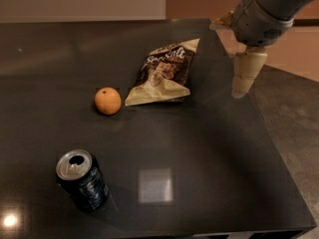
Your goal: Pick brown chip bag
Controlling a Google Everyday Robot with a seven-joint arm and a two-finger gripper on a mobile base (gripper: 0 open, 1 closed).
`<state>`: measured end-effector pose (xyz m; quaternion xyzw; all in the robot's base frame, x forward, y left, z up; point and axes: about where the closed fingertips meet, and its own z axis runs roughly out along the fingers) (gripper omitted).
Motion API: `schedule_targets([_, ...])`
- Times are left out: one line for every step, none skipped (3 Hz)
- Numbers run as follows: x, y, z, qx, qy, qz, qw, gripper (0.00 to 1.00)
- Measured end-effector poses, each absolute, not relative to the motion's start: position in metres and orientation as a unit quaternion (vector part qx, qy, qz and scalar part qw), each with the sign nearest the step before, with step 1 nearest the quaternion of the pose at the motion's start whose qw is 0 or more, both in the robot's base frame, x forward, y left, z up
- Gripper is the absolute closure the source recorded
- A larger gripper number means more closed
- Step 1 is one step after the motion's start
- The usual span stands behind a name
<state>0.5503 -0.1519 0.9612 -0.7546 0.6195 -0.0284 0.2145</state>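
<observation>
The brown chip bag [164, 72] lies flat on the dark table [209, 148], right of the middle, with a dark brown centre, white lettering and tan ends. My gripper [228, 58] hangs over the table's right edge, just right of the bag and above the surface. It is apart from the bag. One cream finger [245, 73] points down and the other [222, 21] sticks out to the left, so the gripper is open and empty.
An orange [107, 100] sits just left of the bag. A dark soda can [82, 180] stands upright at the front left. The table's right edge runs diagonally below the gripper, with grey floor [294, 123] beyond it.
</observation>
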Motion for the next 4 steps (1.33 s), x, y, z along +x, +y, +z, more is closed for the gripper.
schedule_targets([0.573, -0.129, 0.954, -0.780, 0.588, -0.013, 0.213, 0.00])
schedule_targets([0.596, -0.103, 0.938, -0.810, 0.552, 0.008, 0.201, 0.00])
schedule_targets([0.614, -0.082, 0.919, -0.828, 0.528, 0.023, 0.186, 0.00])
schedule_targets([0.628, -0.062, 0.902, -0.846, 0.504, 0.033, 0.168, 0.00])
